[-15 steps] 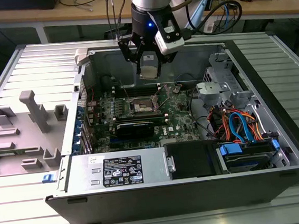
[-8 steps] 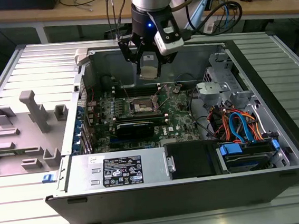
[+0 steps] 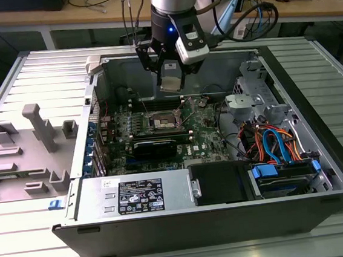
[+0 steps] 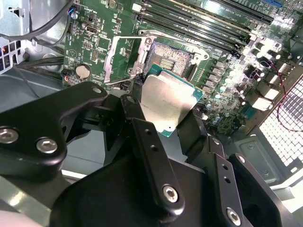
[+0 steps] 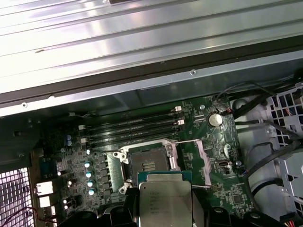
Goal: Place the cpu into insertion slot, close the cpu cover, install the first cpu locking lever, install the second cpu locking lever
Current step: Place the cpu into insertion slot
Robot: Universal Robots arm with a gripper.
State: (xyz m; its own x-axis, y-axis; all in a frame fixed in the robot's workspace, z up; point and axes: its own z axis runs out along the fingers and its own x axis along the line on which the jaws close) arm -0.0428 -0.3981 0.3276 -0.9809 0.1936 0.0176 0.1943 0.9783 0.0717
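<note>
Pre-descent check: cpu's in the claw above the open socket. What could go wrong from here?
1. The cpu hangs in the claw, clear of the insertion slot; any offset or tilt on lowering might seat it askew.
2. The cpu cover stands open beside the slot; a claw finger could catch it.

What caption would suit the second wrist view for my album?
Black metal gripper grips the square silver-topped cpu, held clear of the dark-centred, silver-rimmed insertion slot.
</note>
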